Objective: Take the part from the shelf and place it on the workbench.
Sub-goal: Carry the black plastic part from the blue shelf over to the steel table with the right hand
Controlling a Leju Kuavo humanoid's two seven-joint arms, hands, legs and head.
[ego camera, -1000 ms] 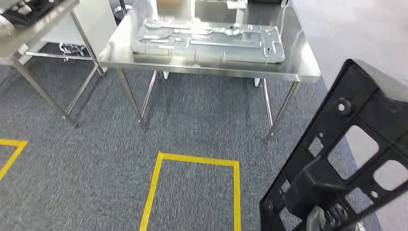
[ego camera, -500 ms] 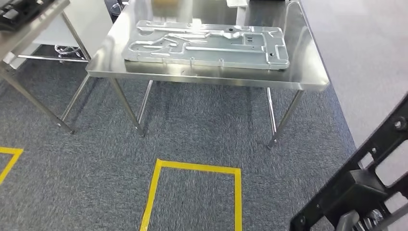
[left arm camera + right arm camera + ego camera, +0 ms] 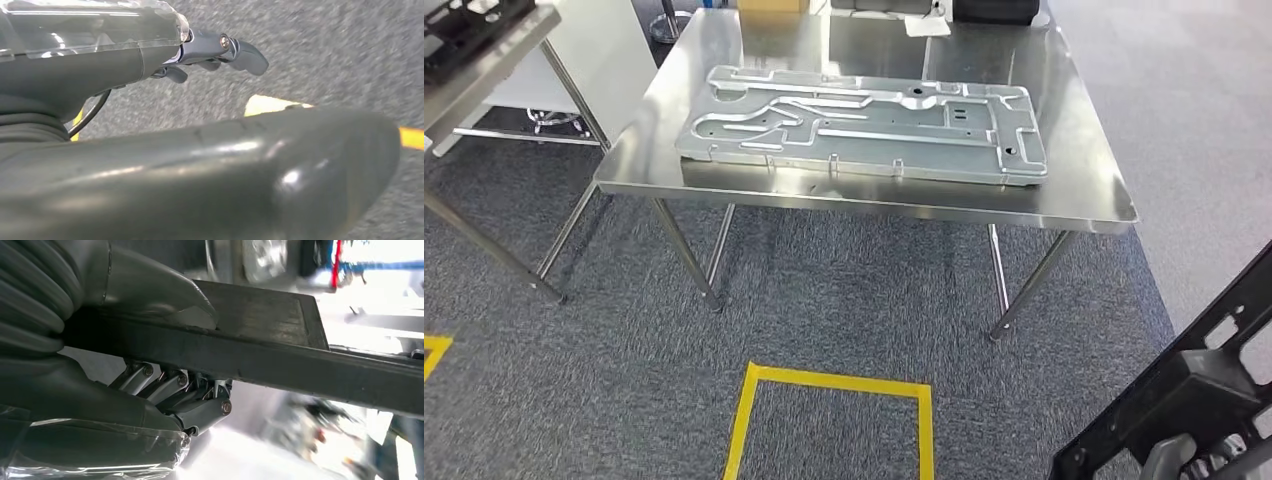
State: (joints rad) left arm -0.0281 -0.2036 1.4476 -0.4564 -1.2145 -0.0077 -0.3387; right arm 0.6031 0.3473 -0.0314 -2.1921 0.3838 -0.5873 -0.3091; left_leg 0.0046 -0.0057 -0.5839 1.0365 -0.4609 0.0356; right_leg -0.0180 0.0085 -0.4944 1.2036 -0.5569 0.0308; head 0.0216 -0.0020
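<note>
We see our right hand [image 3: 165, 390] clamping the black moulded plastic frame part [image 3: 1194, 385], thumb over its flat bar and dark fingers curled beneath, off the near right corner of the polished steel workbench [image 3: 1089, 170]. A ribbed, stamped grey metal panel [image 3: 864, 125] lies flat across the workbench's middle. Our left hand [image 3: 215, 50] holds nothing, fingers loosely curled over speckled grey carpet [image 3: 824, 300].

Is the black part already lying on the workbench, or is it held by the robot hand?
Held. The right robot hand grips the black part, thumb above, fingers below; the workbench carries a silver metal panel.
</note>
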